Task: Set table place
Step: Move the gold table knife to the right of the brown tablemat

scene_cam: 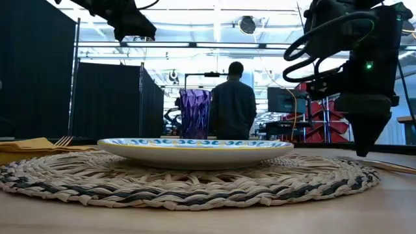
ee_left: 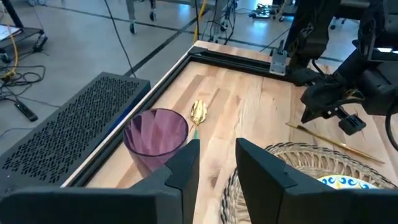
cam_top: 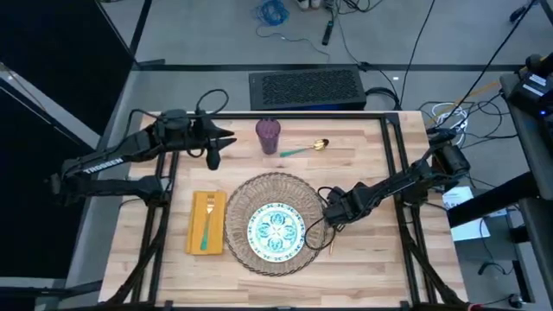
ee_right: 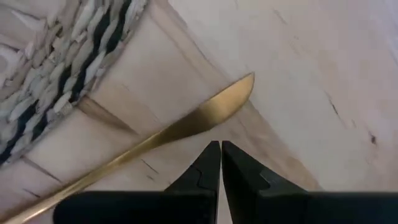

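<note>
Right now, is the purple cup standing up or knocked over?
Standing up. The purple cup sits upright on the table, its open mouth facing up, and looks empty inside.

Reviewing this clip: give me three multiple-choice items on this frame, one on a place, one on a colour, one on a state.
1. Where does the fork lie?
A. on the napkin
B. on the plate
C. inside the cup

2. What colour is the cup?
A. teal
B. purple
C. white

3. How do the right gripper's fingers stand?
A. shut, holding nothing
B. shut on the spoon
C. wide open

Answers:
1 A, the fork rests on the yellow cloth left of the placemat.
2 B, it shows purple in every view.
3 A, fingertips meet beside the gold knife.
</note>
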You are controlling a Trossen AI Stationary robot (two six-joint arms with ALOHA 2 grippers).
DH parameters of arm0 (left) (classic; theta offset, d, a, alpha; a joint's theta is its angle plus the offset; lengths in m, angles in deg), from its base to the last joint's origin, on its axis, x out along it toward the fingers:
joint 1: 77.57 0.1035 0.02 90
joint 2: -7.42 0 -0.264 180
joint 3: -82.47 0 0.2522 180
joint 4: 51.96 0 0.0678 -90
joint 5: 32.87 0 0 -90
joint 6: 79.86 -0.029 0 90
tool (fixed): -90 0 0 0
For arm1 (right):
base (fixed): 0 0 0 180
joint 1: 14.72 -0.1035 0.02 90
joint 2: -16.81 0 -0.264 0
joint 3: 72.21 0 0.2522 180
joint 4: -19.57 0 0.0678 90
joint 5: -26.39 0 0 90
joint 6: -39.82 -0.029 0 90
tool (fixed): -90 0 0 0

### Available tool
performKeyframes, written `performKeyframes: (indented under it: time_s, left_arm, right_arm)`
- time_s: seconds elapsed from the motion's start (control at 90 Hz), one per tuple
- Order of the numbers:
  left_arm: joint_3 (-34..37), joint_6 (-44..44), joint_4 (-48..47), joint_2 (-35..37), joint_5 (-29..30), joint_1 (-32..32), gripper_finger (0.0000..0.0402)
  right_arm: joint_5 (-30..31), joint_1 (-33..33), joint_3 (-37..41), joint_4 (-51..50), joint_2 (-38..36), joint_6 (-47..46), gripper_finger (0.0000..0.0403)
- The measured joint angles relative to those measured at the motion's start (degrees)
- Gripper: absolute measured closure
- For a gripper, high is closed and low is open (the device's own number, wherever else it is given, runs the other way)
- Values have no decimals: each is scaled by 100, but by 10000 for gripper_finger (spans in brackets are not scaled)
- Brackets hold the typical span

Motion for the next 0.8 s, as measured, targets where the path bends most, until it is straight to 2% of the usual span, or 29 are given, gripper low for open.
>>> performKeyframes:
  time_s: [0.8]
  left_arm:
    - [0, 21, -57, 4, 2, -223, 314]
  right_arm:
    - [-97, 0, 179, 525, -17, 87, 403]
